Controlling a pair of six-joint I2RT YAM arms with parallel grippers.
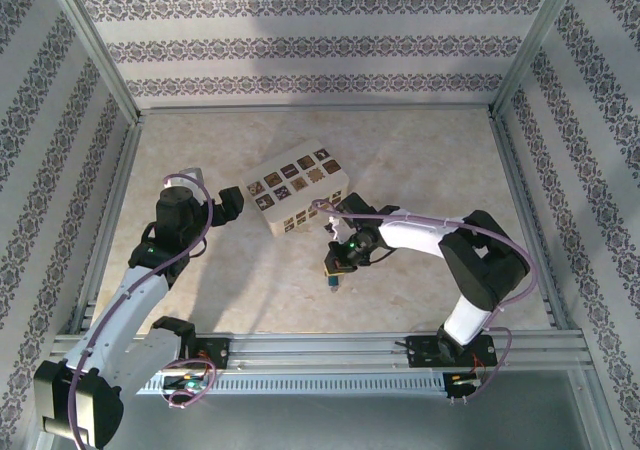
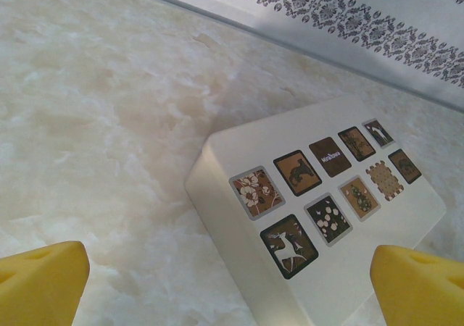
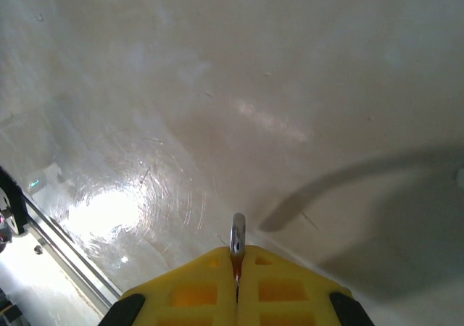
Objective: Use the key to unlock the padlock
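Okay: right end effector [image 3: 237, 272] clamps metal piece [image 3: 237, 232], likely the key, for insertion; left end effector [image 2: 230, 286] spread toward box [image 2: 341, 217].

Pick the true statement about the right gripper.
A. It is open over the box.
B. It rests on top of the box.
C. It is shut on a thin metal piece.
C: the wrist view shows the right gripper closed, with a thin metal piece sticking out between its tips.
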